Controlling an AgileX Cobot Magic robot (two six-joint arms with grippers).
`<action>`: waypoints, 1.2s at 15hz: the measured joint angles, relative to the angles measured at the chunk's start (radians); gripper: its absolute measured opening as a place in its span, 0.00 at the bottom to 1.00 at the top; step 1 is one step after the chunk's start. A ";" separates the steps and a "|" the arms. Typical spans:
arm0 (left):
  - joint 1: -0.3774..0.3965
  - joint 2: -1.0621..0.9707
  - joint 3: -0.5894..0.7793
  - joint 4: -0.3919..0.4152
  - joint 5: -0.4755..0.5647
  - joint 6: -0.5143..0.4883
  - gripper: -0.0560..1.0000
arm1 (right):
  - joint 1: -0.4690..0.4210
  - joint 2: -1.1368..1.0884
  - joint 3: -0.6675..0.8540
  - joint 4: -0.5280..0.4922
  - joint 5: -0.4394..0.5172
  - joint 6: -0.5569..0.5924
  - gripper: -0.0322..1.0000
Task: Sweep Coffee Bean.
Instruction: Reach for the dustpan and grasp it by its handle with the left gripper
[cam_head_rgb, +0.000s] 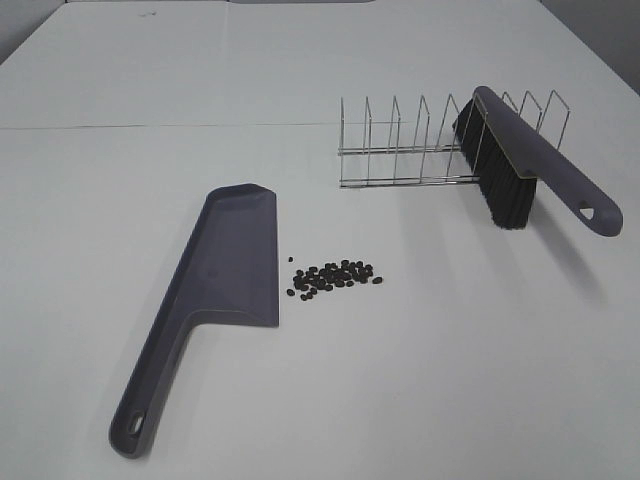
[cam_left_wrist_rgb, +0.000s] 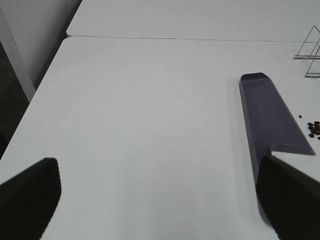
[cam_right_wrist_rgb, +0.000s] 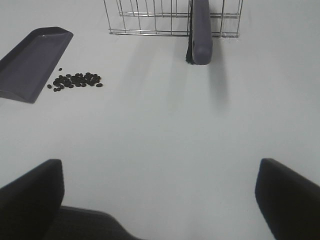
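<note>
A small pile of dark coffee beans lies on the white table, just right of the grey-purple dustpan, whose handle points to the near left edge. The beans and the dustpan also show in the right wrist view; in the left wrist view the dustpan has a few beans beside it. A grey-purple brush with black bristles leans in a wire rack. My left gripper and right gripper both stand open over bare table, holding nothing. Neither arm shows in the high view.
The wire rack stands at the back right with the brush handle sticking out toward the front. The table's left edge drops off beside the left gripper. A seam crosses the table behind the rack.
</note>
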 joint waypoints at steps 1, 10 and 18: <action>0.000 0.000 0.000 0.000 0.000 0.000 0.99 | 0.000 0.000 0.000 0.000 0.000 0.000 0.94; 0.000 0.123 -0.050 0.010 0.082 0.000 0.99 | 0.000 0.000 0.000 0.000 0.000 0.000 0.94; 0.000 0.807 -0.221 -0.019 0.107 0.000 0.98 | 0.000 0.000 0.000 0.000 0.000 0.000 0.94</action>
